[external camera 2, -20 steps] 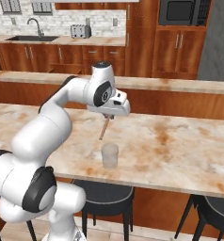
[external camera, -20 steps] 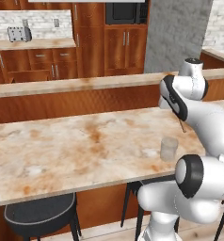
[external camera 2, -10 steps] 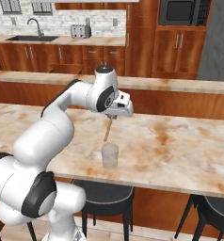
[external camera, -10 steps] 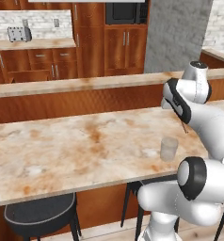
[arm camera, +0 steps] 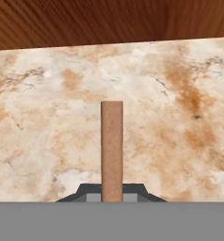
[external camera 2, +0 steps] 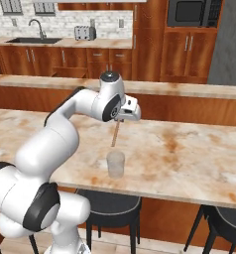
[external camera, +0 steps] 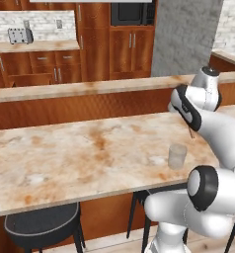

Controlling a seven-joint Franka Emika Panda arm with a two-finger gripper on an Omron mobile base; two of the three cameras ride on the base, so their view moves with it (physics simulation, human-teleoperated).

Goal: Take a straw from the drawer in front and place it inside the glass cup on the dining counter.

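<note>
One straw (external camera 2: pixel 115 134), thin, reddish-brown: clamped between the jaws of the gripper (external camera 2: pixel 119 120), hanging nearly upright with a slight tilt, lower tip in the air above the glass cup (external camera 2: pixel 115 164). One glass cup, clear, upright on the dining counter (external camera 2: pixel 189 154), near its front edge, at 6 o'clock from the gripper in the right base view. Hand view: straw (arm camera: pixel 112 150) rising toward 12 o'clock from the fingertips (arm camera: pixel 88 194), marbled counter behind
</note>
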